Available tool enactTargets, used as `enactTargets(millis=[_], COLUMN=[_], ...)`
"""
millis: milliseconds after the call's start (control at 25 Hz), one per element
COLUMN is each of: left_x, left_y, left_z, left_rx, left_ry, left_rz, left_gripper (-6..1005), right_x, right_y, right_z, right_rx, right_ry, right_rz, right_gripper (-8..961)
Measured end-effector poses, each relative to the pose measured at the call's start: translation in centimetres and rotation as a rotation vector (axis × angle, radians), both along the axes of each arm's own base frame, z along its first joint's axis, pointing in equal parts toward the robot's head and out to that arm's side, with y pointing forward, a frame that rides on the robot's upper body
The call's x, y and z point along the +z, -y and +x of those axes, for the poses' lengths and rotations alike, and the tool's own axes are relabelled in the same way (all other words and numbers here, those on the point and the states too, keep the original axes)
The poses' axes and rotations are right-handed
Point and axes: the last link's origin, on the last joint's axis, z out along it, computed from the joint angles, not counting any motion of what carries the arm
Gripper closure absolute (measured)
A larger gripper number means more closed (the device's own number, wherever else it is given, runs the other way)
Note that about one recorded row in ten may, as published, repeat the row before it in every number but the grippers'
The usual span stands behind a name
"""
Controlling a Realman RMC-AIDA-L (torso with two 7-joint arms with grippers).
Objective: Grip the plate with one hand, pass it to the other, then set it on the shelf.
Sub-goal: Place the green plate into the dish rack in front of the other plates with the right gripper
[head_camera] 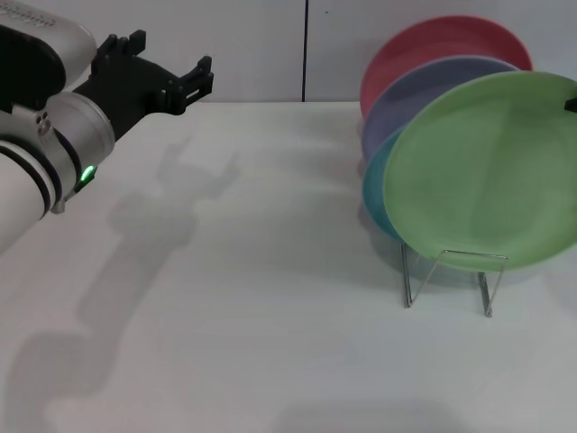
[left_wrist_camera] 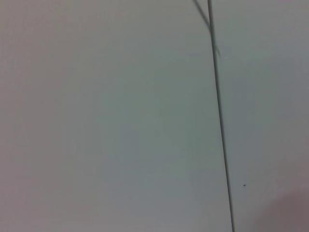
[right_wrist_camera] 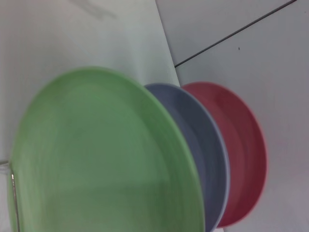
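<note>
The light green plate (head_camera: 487,171) stands on edge at the front of the silver wire shelf (head_camera: 488,290), ahead of a turquoise, a lavender and a red plate. It takes up the lower left of the right wrist view (right_wrist_camera: 101,154), where a shelf wire (right_wrist_camera: 12,193) crosses its lower rim. A small black part of my right gripper (head_camera: 572,105) shows at the picture's right edge, against the green plate's rim. My left gripper (head_camera: 185,77), on the green-ringed arm, hovers open and empty over the table at the far left, well away from the plates.
Turquoise plate (head_camera: 374,194), lavender plate (head_camera: 424,86) and red plate (head_camera: 433,45) lean in a row behind the green one. A white table (head_camera: 270,316) spreads in front, with a wall and a dark vertical seam (head_camera: 305,50) behind.
</note>
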Motion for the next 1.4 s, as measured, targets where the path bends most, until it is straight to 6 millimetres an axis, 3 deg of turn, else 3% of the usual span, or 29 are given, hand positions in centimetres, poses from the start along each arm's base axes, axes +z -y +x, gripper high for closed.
enactTargets(millis=[120, 240, 920, 1120, 1400], left_x=[-0.1, -0.3, 0.0, 0.0, 0.0], left_y=[-0.1, -0.1, -0.2, -0.1, -0.1], left_z=[0.3, 0.6, 0.9, 0.6, 0.5], left_rx=[-0.008, -0.018, -0.035, -0.032, -0.027], left_ry=[-0.002, -0.007, -0.025, -0.037, -0.042], left_rz=[-0.001, -0.007, 0.001, 0.002, -0.005], left_gripper=[133, 133, 133, 133, 133], right_x=[-0.3, -0.8, -5.0, -5.2, -5.1], right_y=[0.1, 0.1, 1.4, 1.3, 1.4], right_z=[-0.4, -1.1, -6.0, -7.5, -7.6], right_rx=[0.0, 0.007, 0.053, 0.073, 0.01], right_ry=[-0.016, -0.029, -0.037, -0.047, -0.066], right_rz=[-0.007, -0.021, -0.109, -0.088, -0.069], right_gripper=[240, 202, 201, 201, 201])
